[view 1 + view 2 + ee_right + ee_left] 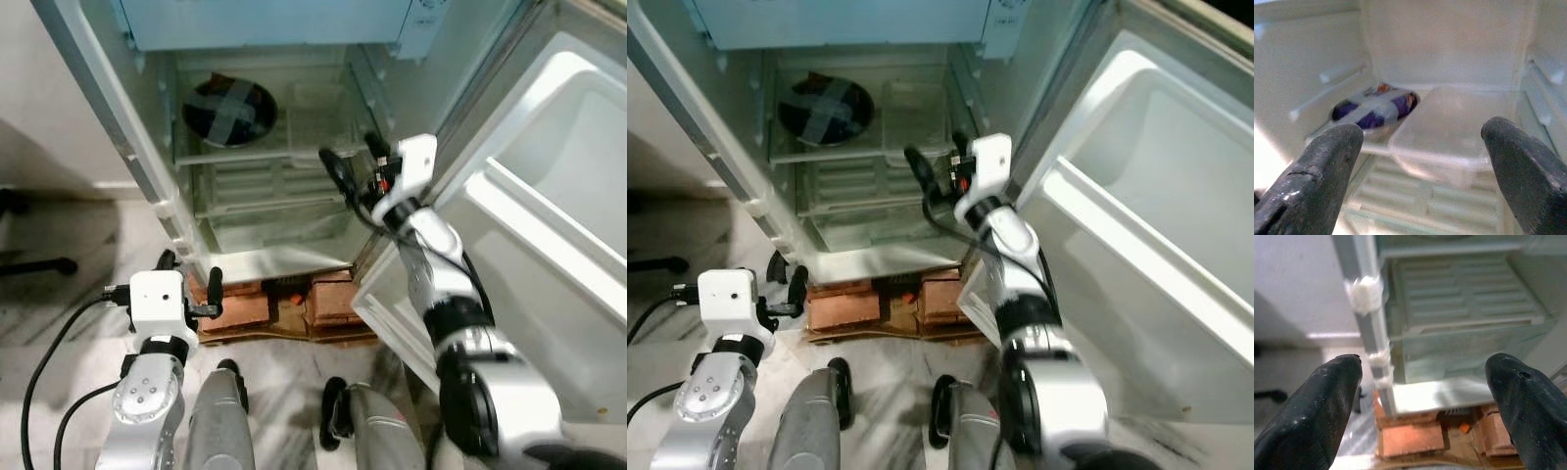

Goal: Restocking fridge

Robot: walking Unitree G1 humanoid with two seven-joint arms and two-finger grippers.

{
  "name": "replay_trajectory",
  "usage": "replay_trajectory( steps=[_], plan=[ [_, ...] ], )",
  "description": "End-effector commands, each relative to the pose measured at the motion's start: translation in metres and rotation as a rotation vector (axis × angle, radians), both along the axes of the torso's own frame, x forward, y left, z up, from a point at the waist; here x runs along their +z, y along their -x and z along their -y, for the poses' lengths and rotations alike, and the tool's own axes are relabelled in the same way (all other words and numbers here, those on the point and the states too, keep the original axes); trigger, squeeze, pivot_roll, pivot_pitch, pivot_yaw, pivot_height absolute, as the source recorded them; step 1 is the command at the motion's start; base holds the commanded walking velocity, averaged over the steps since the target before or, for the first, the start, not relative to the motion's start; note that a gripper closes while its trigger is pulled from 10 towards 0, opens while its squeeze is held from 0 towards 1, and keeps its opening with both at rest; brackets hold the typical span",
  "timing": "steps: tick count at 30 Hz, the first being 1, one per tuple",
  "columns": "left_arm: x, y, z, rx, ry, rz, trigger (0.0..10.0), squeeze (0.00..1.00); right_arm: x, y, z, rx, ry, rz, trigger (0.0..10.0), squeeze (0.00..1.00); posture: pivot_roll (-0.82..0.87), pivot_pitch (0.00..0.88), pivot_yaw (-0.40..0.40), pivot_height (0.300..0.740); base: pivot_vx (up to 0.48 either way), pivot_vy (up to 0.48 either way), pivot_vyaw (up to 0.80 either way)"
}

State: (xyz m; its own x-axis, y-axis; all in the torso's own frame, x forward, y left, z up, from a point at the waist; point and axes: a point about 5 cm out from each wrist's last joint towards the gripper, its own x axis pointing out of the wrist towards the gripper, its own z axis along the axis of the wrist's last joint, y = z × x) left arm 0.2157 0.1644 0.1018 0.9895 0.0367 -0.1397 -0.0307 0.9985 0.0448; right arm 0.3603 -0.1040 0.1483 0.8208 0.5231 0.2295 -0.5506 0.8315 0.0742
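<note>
Overhead, the right hand (pixel 353 157) hangs spread and empty before the open fridge (pixel 265 147), the left hand (pixel 188 279) low and spread. Its wrist view shows a dark bowl (pixel 1374 108) beside a clear tub (pixel 1449 127) already shelved. Judged: fetch more stock next.
</note>
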Motion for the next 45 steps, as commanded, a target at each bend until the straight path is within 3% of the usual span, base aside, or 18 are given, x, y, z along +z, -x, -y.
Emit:
replay_trajectory(
  steps=[1, 4, 6, 17, 22, 34, 45],
  plan=[
    [-0.007, 0.000, 0.002, -0.023, 0.002, -0.024, 10.0, 0.00, -0.003, 0.009, 0.004, 0.020, 0.008, -0.003, 10.0, 0.00, 0.14, 0.112, -0.067, 0.740, 0.000, 0.000, 0.00],
    [-0.008, -0.003, 0.003, -0.032, -0.002, -0.017, 10.0, 0.00, -0.012, 0.023, 0.007, 0.023, 0.041, 0.006, 10.0, 0.00, 0.13, 0.099, -0.062, 0.740, 0.000, 0.165, 0.00],
    [-0.007, -0.008, 0.005, -0.039, -0.009, -0.005, 10.0, 0.00, -0.021, 0.035, 0.017, -0.051, 0.016, -0.032, 10.0, 0.00, 0.13, 0.085, -0.050, 0.740, 0.000, 0.388, 0.00],
    [-0.007, -0.012, 0.004, -0.060, -0.028, 0.004, 10.0, 0.00, -0.039, 0.065, 0.030, -0.179, -0.019, -0.118, 10.0, 0.00, 0.12, 0.070, -0.026, 0.740, 0.000, 0.480, 0.00],
    [-0.005, -0.013, 0.005, -0.067, -0.036, 0.028, 10.0, 0.00, -0.053, 0.076, 0.033, -0.225, -0.008, -0.184, 10.0, 0.00, 0.11, 0.072, -0.026, 0.740, 0.000, 0.000, 0.00],
    [-0.006, -0.015, 0.007, -0.091, -0.046, 0.023, 10.0, 0.00, -0.063, 0.071, 0.029, -0.255, -0.009, -0.256, 10.0, 0.00, 0.12, 0.071, -0.020, 0.740, 0.000, 0.000, -0.04],
    [-0.010, -0.014, 0.006, -0.090, -0.040, 0.011, 10.0, 0.00, -0.074, 0.080, 0.016, -0.148, 0.043, -0.289, 10.0, 0.00, 0.11, 0.076, -0.021, 0.740, 0.123, 0.000, 0.00]
  ],
)
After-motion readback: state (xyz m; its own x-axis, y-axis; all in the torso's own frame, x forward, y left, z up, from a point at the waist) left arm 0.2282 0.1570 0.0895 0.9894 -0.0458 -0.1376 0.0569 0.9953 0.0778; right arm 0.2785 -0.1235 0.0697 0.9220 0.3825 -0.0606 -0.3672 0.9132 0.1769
